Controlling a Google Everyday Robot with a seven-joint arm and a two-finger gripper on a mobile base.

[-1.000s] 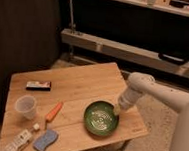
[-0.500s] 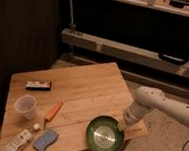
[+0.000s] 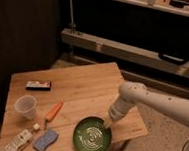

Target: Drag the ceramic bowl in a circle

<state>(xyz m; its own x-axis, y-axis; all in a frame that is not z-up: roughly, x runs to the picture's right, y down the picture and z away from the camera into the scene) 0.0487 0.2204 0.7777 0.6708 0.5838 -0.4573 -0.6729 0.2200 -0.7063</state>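
Camera view: round, shiny dark-green ceramic bowl (image 3: 92, 138) sits at the front edge of the light wooden table (image 3: 87, 87), a bit right of the middle. Robot's gripper (image 3: 107, 124) pokes down at the bowl's back-right rim — jaws squeezed tight. See-through plastic cup (image 3: 25, 106) & orange stick (image 3: 53, 111) sit to the left.

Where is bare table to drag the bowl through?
Free: middle and back of the table, between the black box and the arm. Crowded: front-left, with cup, carrot, sponge and white packet. End effector sits at the right rim of the bowl.
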